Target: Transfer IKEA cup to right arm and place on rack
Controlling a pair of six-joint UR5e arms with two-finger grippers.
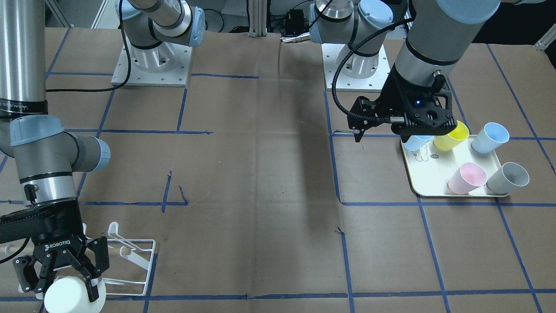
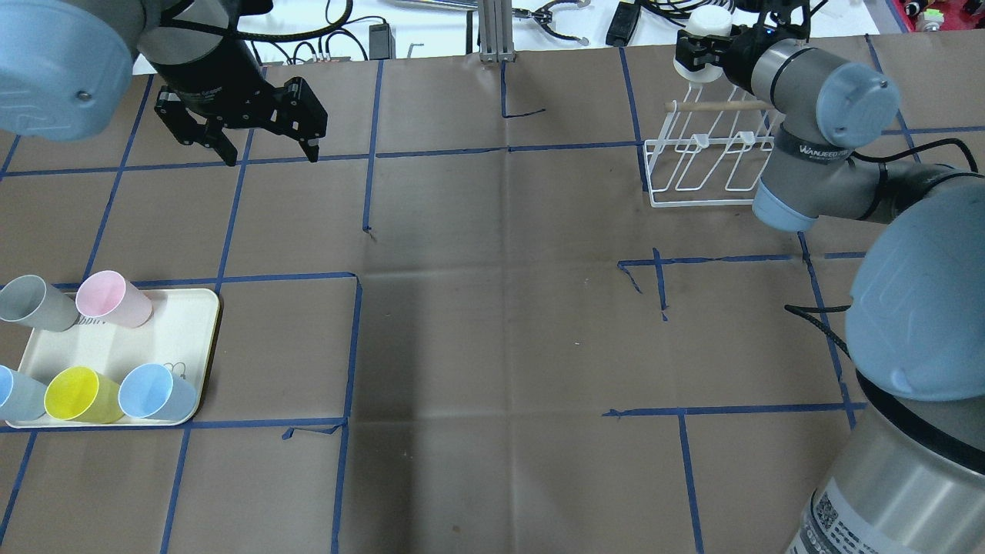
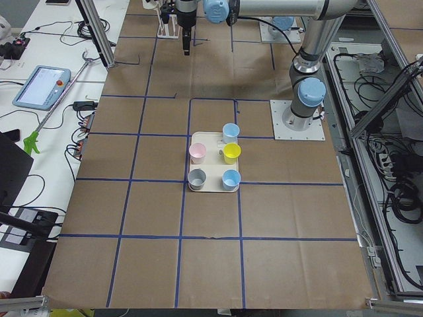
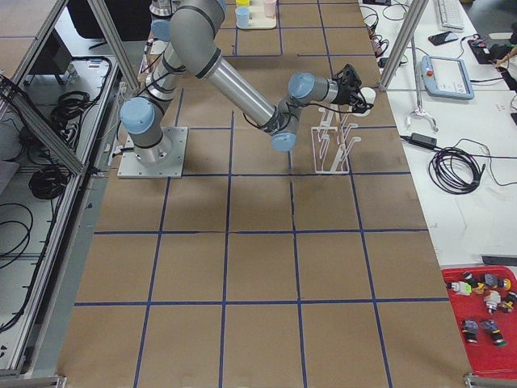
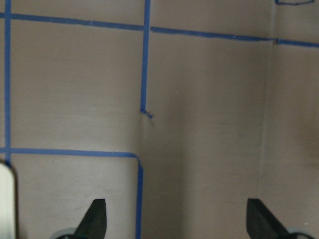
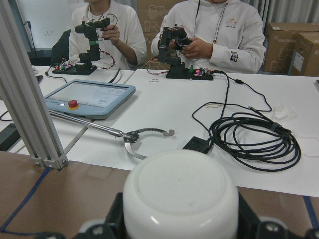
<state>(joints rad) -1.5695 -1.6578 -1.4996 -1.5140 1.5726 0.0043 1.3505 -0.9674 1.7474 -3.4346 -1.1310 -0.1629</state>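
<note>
Grips the white IKEA cup point(image 6: 180, 199) in the right gripper point(image 1: 65, 292), fingers clamped on its sides, closed base pointing out beyond the fingertips and mouth turned back toward the wrist. Carries nothing in the left gripper point(image 2: 271, 158): jaws spread wide over bare brown table paper point(image 2: 492, 308), far across the table from the cup. Reads, on that evidence, as past the hand-over, with roughly the first half of the task judged done. Has not yet put the cup on the rack point(image 2: 696, 177): nothing hooked on any of the prongs point(image 2: 699, 138). Places the rack below the right gripper and a little back toward the robot's base, a wooden dowel point(image 2: 716, 106) across its top, with the cup held high and just beyond the rack's far edge. Probably calls next for drawing the gripper back over the two rows of prongs, tipping the mouth downward, lowering onto one prong, then opening the fingers and backing off. Cannot tell from these views the prong intended. Shows five more cups point(image 2: 77, 394), grey, pink, yellow and two pale blue, on a cream tray point(image 2: 209, 323) to the left of the left gripper and well apart from the right gripper.
</note>
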